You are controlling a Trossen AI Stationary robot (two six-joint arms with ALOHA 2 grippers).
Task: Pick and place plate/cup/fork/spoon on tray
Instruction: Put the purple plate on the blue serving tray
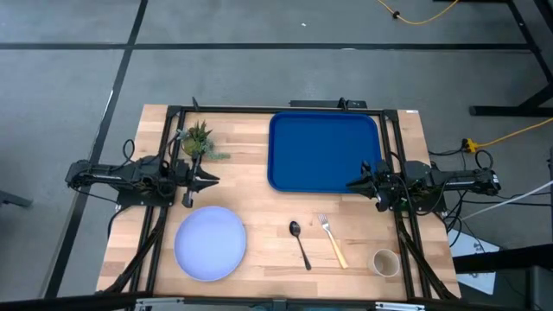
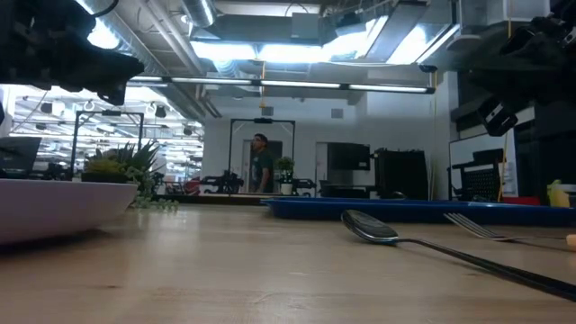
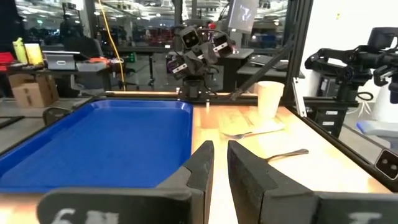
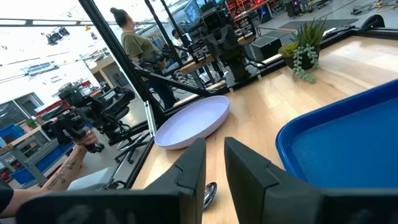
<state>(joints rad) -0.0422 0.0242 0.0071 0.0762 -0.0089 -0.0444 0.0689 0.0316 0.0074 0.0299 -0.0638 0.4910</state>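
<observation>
Cup [image 2: 571, 240] fully out of frame, low view

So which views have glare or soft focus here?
Low view: ceiling lights blow out, and the plate at the near left looks soft, as does the spoon's handle. High view: even light. Left wrist view: bright glare behind the cup.

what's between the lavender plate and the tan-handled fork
In the high view, only the slim dark metal spoon lies between the round lavender-blue plate and the wooden-handled silver fork; otherwise bare wood.
</observation>
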